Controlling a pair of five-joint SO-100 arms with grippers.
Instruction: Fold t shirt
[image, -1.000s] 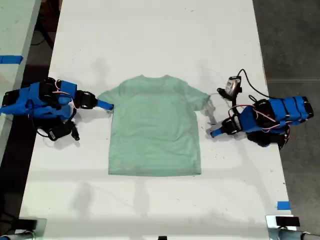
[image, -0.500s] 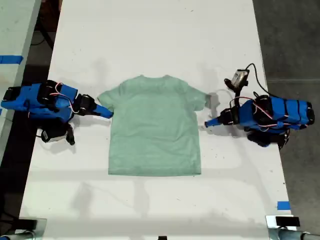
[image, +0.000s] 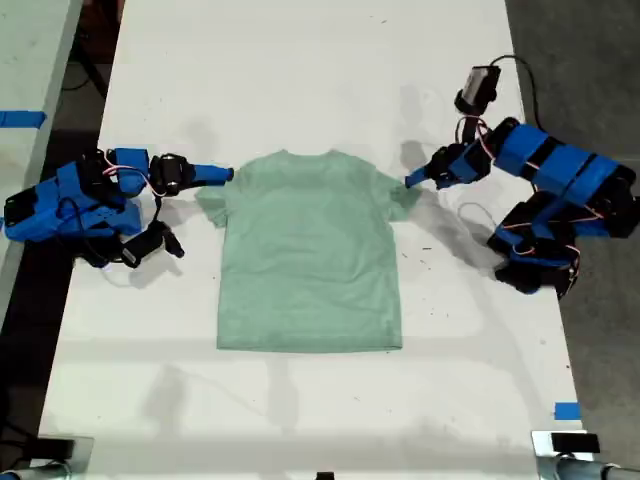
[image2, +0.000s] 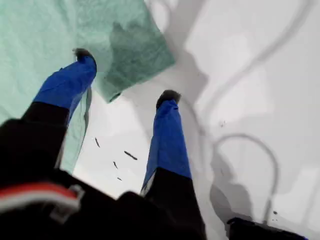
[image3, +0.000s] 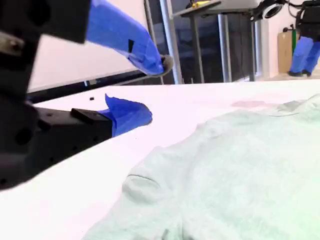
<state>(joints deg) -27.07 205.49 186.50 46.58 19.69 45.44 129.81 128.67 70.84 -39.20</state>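
Observation:
The pale mint-green t shirt (image: 310, 262) lies flat, front up, in the middle of the white table. My first gripper (image: 412, 180) is at the sleeve on the exterior view's right. In the first wrist view it (image2: 125, 75) is open, one fingertip (image2: 82, 55) over the sleeve (image2: 135, 50) and the other over bare table. My second gripper (image: 222, 175) is at the sleeve on the exterior view's left. It (image3: 152, 87) is open too, hovering just beside the t shirt (image3: 240, 170), with nothing between its fingers.
A thin white cable (image: 470, 212) loops on the table (image: 300, 60) beside the first arm and shows again as cable (image2: 250, 145) in the first wrist view. Blue tape marks (image: 566, 410) sit near the table edge at the exterior view's right. Dark floor borders both long sides.
Both grippers have swung toward the top of the exterior view, from beside the sleeves to the shoulder ends. The first arm has lifted and reached in. The t shirt has not moved.

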